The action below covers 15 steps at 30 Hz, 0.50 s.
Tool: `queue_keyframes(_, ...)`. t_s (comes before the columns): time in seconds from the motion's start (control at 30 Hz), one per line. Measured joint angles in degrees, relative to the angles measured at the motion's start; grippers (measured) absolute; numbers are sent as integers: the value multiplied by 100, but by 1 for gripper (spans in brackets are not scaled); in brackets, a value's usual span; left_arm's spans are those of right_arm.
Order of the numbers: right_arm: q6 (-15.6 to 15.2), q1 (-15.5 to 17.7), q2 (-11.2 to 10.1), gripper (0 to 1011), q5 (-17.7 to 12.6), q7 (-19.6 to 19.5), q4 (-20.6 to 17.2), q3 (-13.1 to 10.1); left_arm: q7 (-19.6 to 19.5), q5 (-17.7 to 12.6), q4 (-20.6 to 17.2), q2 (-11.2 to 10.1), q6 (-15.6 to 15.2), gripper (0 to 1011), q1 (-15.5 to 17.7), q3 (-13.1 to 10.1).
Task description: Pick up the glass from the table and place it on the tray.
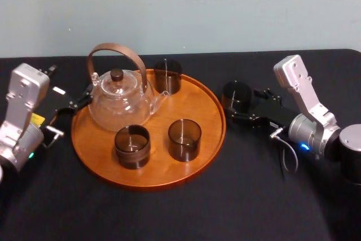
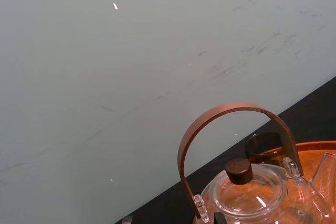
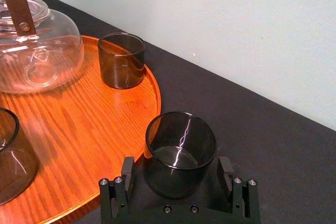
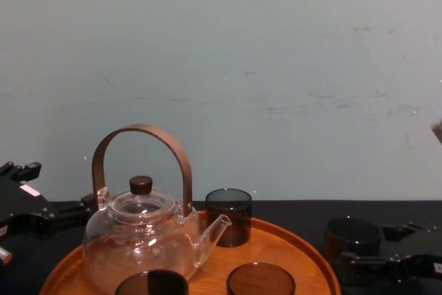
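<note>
Between the jaws of your right pincer (image 3: 177,167) stood the glass (image 3: 180,145), upright and, as far as I could judge, resting on the black surface (image 3: 252,129); its base was hidden behind the pincer's body. The jaws were apart, one on each side of the glass wall, with a sliver of gap showing at one pad, so I took the grip as not yet made.

Just ahead of the pincer's tips ran the raised rim of the tray (image 3: 156,98), near the glass but not touching it. That closeness was what the step turned on. You needed to close both pads evenly and low on the wall, and only firmly enough to hold, because smooth thin glass would probably slip under a loose grip and might not take a hard squeeze. You then needed a straight lift until the base cleared the rim before any forward travel; a low carry would likely have caught the rim and tipped the glass.

Beyond the rim, the bare wood nearest the pincer looked like the safest landing spot. The other glasses (image 1: 184,138) stood farther in, and the teapot (image 1: 120,103) with its spout stood farther off again. You would have done well to set the base flat before letting the jaws part.

Your left pincer (image 1: 83,99) sat parked across the tray from the right pincer, beside the teapot.
</note>
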<state>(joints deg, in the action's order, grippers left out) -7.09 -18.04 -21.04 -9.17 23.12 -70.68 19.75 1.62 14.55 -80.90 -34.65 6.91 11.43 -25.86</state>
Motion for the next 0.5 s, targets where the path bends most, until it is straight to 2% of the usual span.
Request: queue_keyframes(0.5,113,-248,121,1002,69,25,385,45,0,0,0,0,0,1001,0,0)
